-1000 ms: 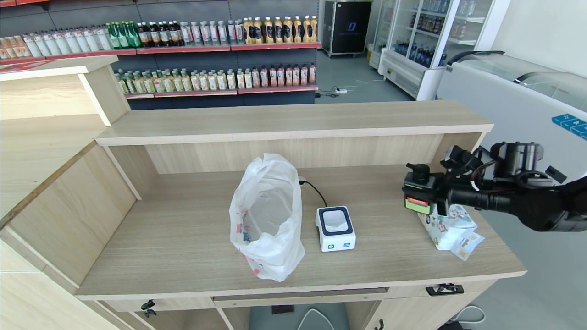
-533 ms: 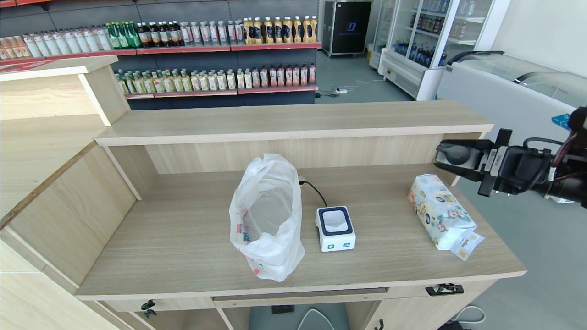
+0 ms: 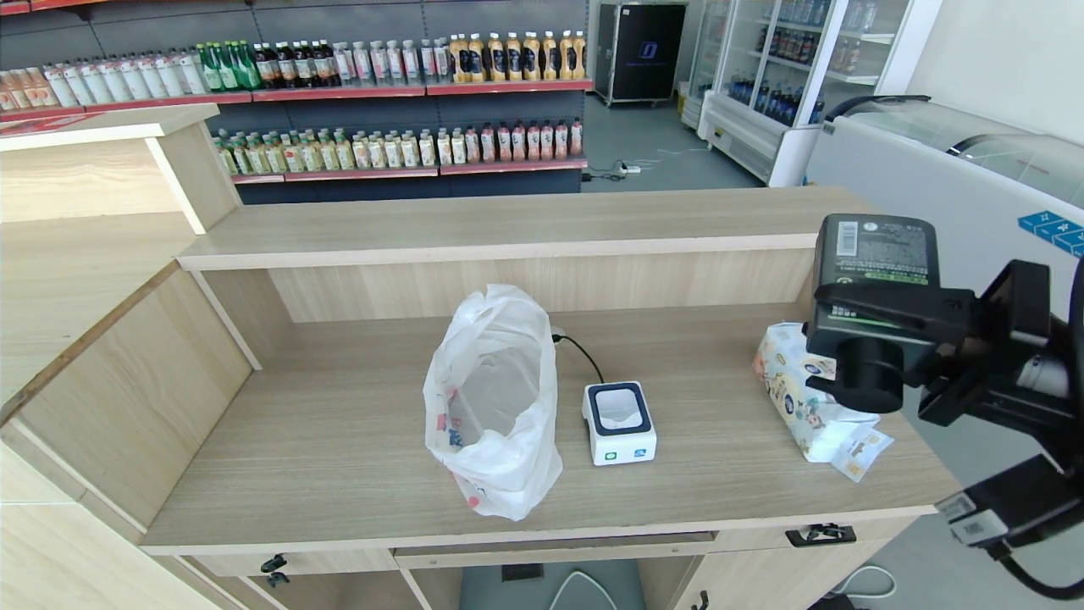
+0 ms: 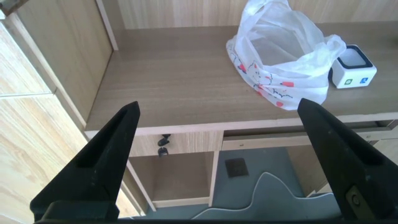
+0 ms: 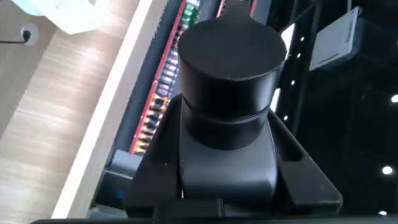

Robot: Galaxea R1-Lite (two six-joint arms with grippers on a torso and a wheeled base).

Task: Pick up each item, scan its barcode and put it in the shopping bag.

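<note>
While right tool (image 3: 864, 309) grips black bottle (image 3: 876, 250), left tool (image 4: 219, 112) stands wide apart; shopping bag (image 3: 495, 407) on worktop (image 3: 339, 440).

We can read nothing: the black bottle (image 3: 877, 251) carries a barcode and fine white print, too small for us.

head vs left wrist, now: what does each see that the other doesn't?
Head view only: the right gripper shut on a black bottle, held above the counter's right end; a tissue pack lying below it; drink shelves behind.
Left wrist view only: the left gripper, open, out in front of the counter's edge.
Both: the shopping bag standing open, the scanner beside it, and the counter top.
</note>
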